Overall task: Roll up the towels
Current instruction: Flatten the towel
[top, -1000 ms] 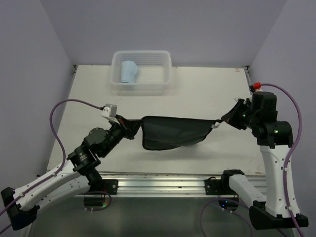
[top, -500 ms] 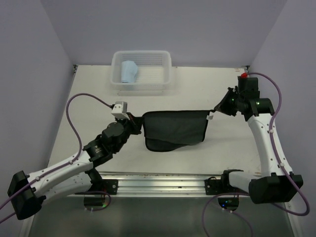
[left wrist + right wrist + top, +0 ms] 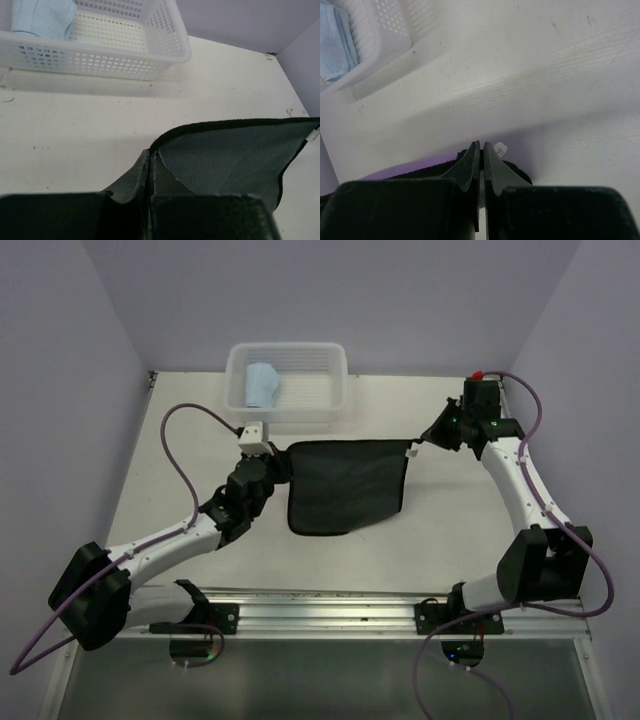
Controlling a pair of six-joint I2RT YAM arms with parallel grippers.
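The purple towel (image 3: 345,485), dark grey side up, hangs stretched between both grippers over the middle of the table, its lower part sagging onto the surface. My left gripper (image 3: 283,462) is shut on its left top corner, and the wrist view shows the dark cloth (image 3: 230,155) pinched between the fingertips of that gripper (image 3: 151,152). My right gripper (image 3: 420,443) is shut on the right top corner, where a purple edge (image 3: 415,167) and a white tag (image 3: 500,148) show beside the closed gripper (image 3: 482,145). The light blue towel (image 3: 262,387) lies rolled in the basket.
A white perforated basket (image 3: 335,390) stands at the far edge of the table, just beyond the stretched towel; it also shows in the left wrist view (image 3: 150,55) and the right wrist view (image 3: 380,30). Purple walls close in both sides.
Both grippers have carried the stretched towel away from the near edge toward the basket. The arms reach further out, and the towel hangs flatter and squarer.
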